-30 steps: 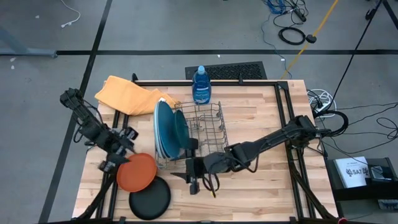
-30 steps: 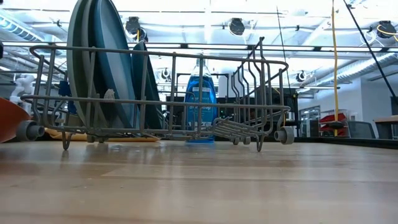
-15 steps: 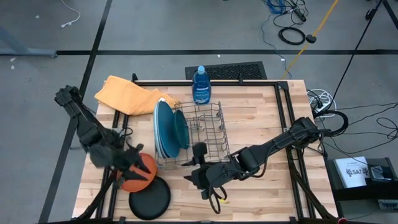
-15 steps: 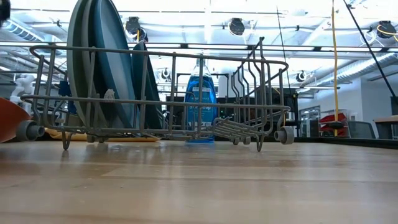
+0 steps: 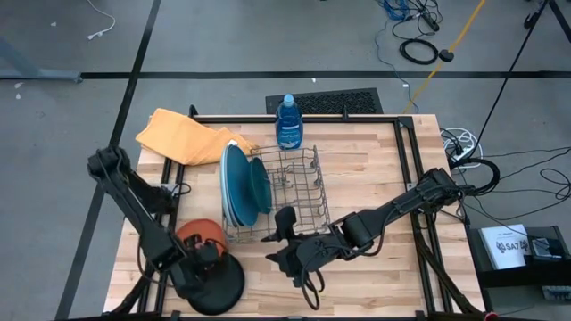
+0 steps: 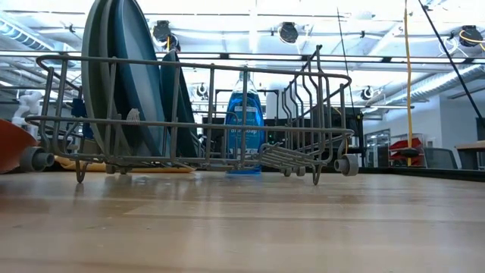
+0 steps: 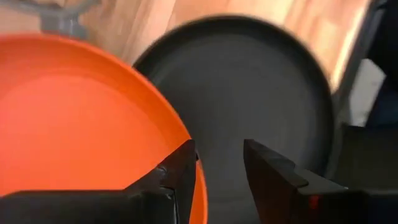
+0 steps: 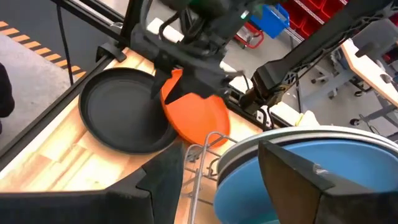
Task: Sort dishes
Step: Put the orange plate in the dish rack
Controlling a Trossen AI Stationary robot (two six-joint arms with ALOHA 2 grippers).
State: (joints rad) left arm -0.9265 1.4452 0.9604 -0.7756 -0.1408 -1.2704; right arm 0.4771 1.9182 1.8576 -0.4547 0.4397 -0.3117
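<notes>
Four large plates [image 5: 236,185] upright in wire rack [image 5: 299,192]; one orange plate [image 5: 198,234] tilted and one black plate [image 5: 219,281] flat beside rack; left gripper [image 5: 207,259] above these, fingers apart; right gripper [image 5: 284,239] beside rack, fingers apart

— Where do the cameras sit?
— One straight above the counter [image 5: 375,178]; one level at its surface, close to the wire rack [image 6: 189,114].
— The wrist views?
— Both share the orange plate [image 7: 74,118].
</notes>
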